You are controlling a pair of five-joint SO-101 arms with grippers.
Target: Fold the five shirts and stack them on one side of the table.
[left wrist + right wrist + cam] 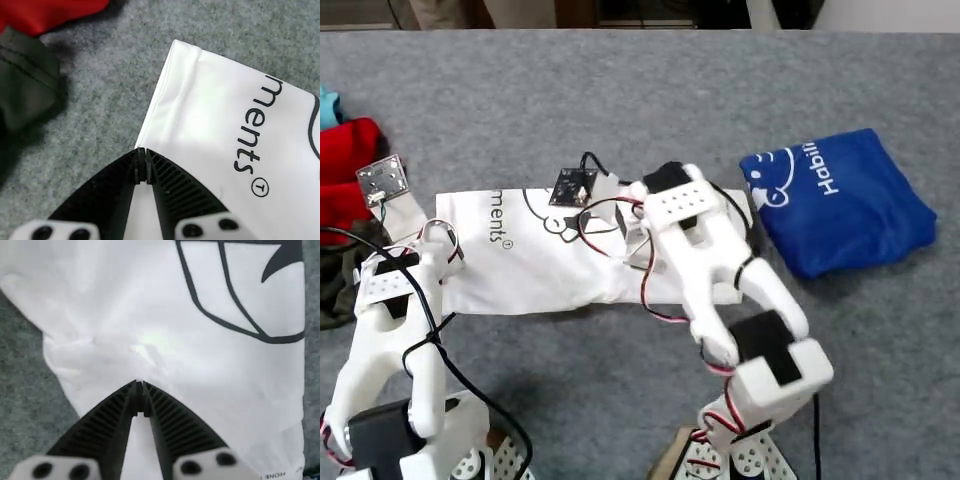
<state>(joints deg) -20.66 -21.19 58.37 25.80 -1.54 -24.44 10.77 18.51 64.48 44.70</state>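
Left tool is shut at the middle of the left edge of the white shirt. Right tool is likewise shut over its right part, where the cloth puckers, and the shirt lies as a long band across the middle of the table. My judgement: move both away and leave the shirt lying as it is. The bunched dark shirt and red shirt wait at the left edge; the folded blue shirt marks the stack toward the right edge.

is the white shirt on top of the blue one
No, the white shirt lies spread on the table beside the blue shirt.
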